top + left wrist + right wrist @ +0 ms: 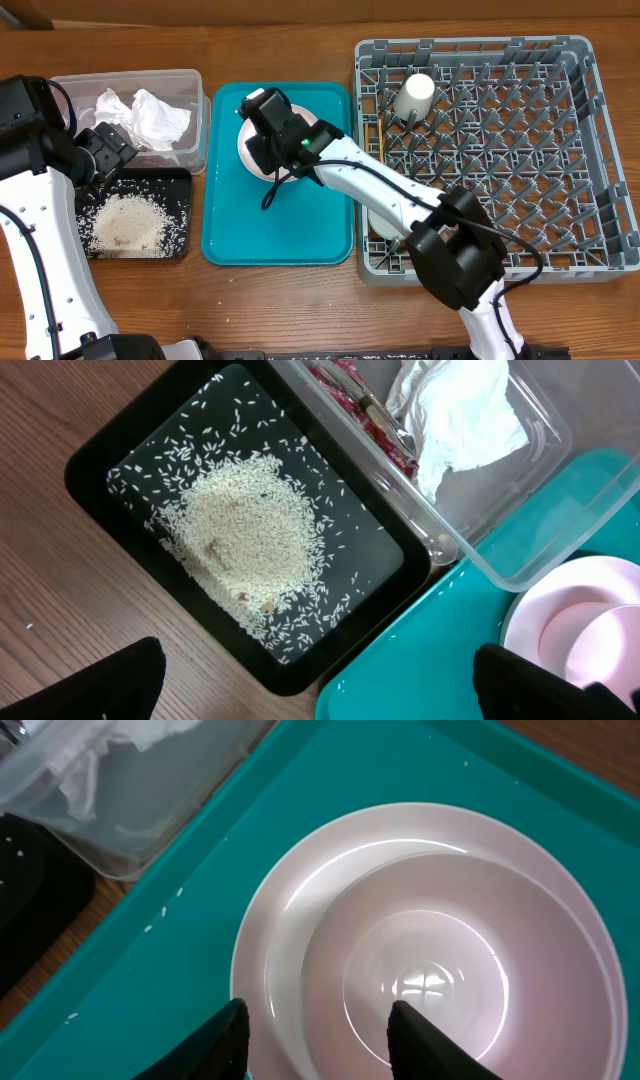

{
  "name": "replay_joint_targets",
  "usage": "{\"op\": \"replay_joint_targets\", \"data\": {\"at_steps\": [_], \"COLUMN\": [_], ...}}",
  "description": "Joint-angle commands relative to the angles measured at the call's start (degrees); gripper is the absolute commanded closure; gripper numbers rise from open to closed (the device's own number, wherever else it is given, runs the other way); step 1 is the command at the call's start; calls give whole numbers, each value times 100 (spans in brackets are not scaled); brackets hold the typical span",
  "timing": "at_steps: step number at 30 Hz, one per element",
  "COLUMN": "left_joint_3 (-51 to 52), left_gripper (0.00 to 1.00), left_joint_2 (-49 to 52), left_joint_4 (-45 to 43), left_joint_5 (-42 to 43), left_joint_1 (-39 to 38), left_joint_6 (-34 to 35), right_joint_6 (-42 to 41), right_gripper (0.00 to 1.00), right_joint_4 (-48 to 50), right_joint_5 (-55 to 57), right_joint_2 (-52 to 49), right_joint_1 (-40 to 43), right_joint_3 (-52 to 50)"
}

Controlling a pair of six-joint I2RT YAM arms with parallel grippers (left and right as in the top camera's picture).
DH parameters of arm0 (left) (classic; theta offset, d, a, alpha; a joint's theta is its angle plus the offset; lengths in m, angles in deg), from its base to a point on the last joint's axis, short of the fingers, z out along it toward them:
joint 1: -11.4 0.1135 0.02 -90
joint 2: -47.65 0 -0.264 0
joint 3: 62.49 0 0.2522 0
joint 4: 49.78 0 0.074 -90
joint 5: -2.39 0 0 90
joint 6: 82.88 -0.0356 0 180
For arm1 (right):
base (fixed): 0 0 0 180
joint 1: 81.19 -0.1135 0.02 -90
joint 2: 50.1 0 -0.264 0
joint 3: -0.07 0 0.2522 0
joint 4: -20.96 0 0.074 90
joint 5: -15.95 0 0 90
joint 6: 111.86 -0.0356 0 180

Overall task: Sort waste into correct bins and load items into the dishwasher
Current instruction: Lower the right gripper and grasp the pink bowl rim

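Right pincer point(318, 1025): jaws moderately apart, holding nothing, hovering low over the crockery on the teal tray. One finger is over the plate's rim and the other over the bowl's inside, so they straddle the bowl's near edge. Contact cannot be told.

Left pincer point(320, 660): jaws wide apart, empty, hanging above the far edge of the black tray.

1. Round pale-pink plate point(262, 955): flat on the large teal plastic serving tray point(270, 220), towards its far end.
2. White bowl point(430, 950): upright, nested on the plate, empty and glossy.
3. Clear plastic rectangular tub point(195, 85): left of the teal tray and touching it, holding crumpled white paper napkins point(150, 115) and a crinkled red wrapper point(360, 410) against its wall.
4. Shallow glossy black rectangular tray point(175, 185): just in front of the tub, with loose white rice grains point(125, 220) heaped at its centre and scattered outward.
5. Large square grey plastic dish rack point(470, 45): right of the teal tray. A small white cup point(415, 95) leans among the pegs near its far-left corner, and thin wooden chopsticks point(381, 135) lie just beside it.
6. Wooden table point(300, 300): bears everything listed.
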Motion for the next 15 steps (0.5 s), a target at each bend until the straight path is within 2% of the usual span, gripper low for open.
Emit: {"op": "replay_joint_targets", "data": {"at_steps": [1,10,15], "left_joint_3": [-81,-81,-81], "left_gripper": [0,0,0], "left_joint_2": [28,28,28], "left_joint_4": [-7,-9,-7], "left_joint_5": [-13,-13,-13], "left_joint_1": [-11,-11,-11], "left_joint_6": [-46,-46,-46], "right_joint_6": [42,39,39], "right_gripper": [53,55,64], "right_joint_4": [83,28,-129], "right_joint_5": [-50,-50,-50], "right_joint_2": [-295,-529,-529], "right_joint_1": [20,22,22], "right_joint_3": [-42,-42,-42]}}
